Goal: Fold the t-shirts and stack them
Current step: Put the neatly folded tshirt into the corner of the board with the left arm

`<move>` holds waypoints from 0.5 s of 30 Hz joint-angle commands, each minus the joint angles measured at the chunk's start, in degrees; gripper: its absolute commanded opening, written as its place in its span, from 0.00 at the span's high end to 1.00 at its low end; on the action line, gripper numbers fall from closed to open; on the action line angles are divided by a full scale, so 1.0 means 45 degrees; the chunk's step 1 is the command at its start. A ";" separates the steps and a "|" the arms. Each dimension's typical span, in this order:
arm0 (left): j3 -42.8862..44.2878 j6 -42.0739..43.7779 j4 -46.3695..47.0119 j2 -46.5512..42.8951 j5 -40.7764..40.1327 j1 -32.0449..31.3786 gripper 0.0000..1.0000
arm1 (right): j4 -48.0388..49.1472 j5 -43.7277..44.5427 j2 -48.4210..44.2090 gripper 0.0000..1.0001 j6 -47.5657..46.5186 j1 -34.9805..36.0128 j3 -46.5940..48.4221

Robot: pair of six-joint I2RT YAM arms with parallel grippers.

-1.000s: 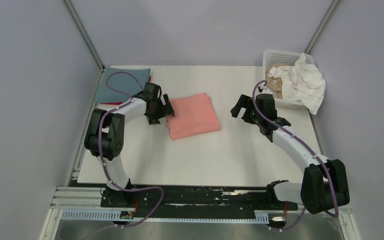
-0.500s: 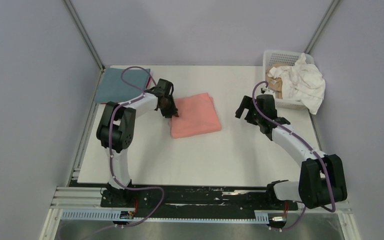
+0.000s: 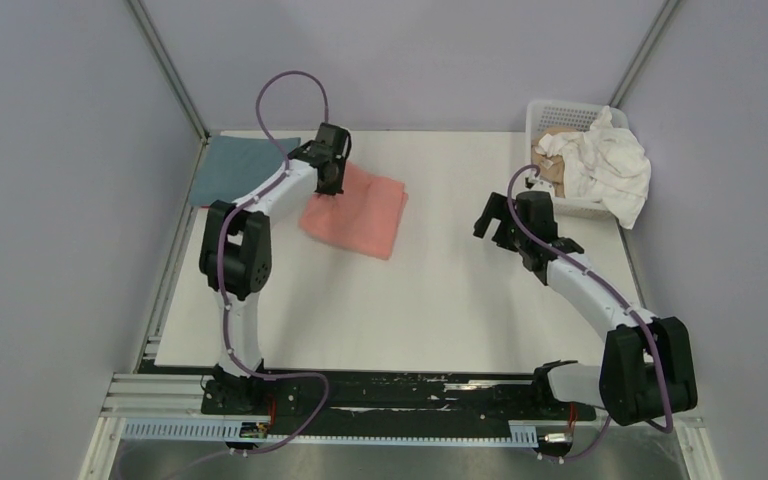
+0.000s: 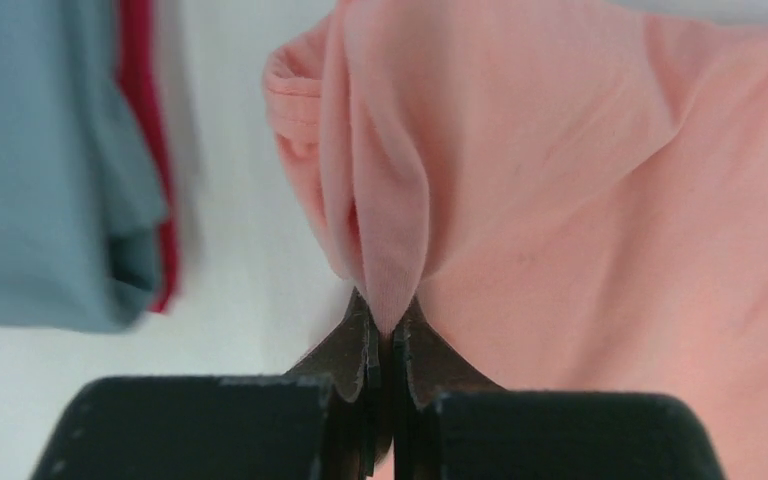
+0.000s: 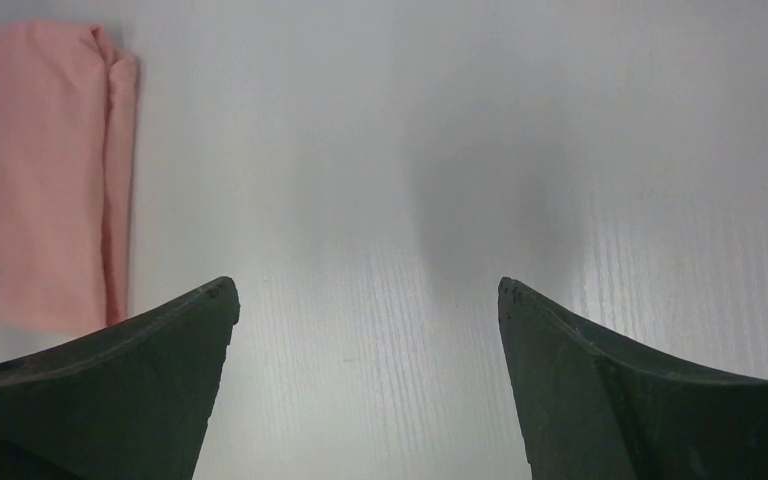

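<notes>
Item 1: salmon pink t-shirt (image 3: 360, 215), folded, lying on table (image 3: 460, 300) just beside grey-blue t-shirt (image 3: 235, 165). Left gripper (image 4: 392, 335) pinches its bunched edge, probably to move it onto that pile. Right gripper (image 5: 365, 300): jaws spread, empty, well apart.

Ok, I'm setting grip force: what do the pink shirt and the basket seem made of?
The pink shirt looks like soft, matte knit cotton: fine-grained weave, puckering into limp folds where the left gripper pinches it. The basket looks like rigid white plastic, going by its moulded lattice wall, though too small to be sure.
</notes>
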 commanded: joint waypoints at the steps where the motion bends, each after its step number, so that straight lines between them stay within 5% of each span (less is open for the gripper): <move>1: 0.1724 0.4115 0.0833 -0.0176 -0.1039 0.0928 1.00 | 0.0316 0.0281 -0.0416 0.00 -0.0259 -0.0061 -0.0009; 8: 0.2877 0.8265 0.1149 -0.0279 -0.2509 0.1493 1.00 | 0.0342 0.0583 0.0026 0.00 -0.0151 -0.0072 0.0078; 15: 0.3320 0.9399 0.0948 -0.1218 -0.2157 0.2408 1.00 | 0.0322 0.0480 0.0568 0.00 -0.0116 -0.0061 0.0248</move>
